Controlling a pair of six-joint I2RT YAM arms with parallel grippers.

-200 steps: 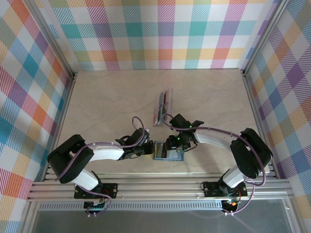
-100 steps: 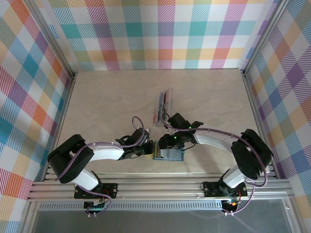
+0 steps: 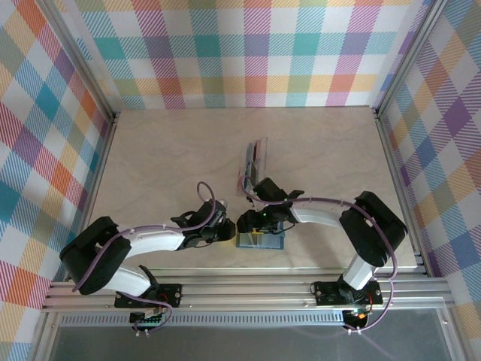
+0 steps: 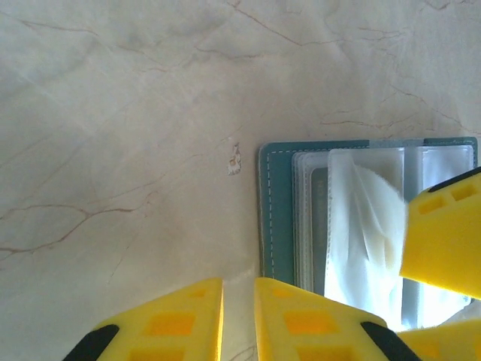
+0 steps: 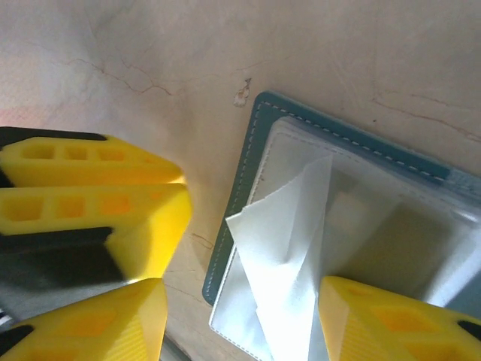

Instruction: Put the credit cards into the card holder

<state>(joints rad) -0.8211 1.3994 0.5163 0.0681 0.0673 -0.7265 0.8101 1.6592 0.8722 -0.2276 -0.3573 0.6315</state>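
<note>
Left tool barely parted, empty | right tool wide, astride clear sleeves of stitched teal card holder

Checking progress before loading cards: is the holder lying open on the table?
Yes, the holder lies spread open, with clear sleeves facing up within its teal cover.
</note>
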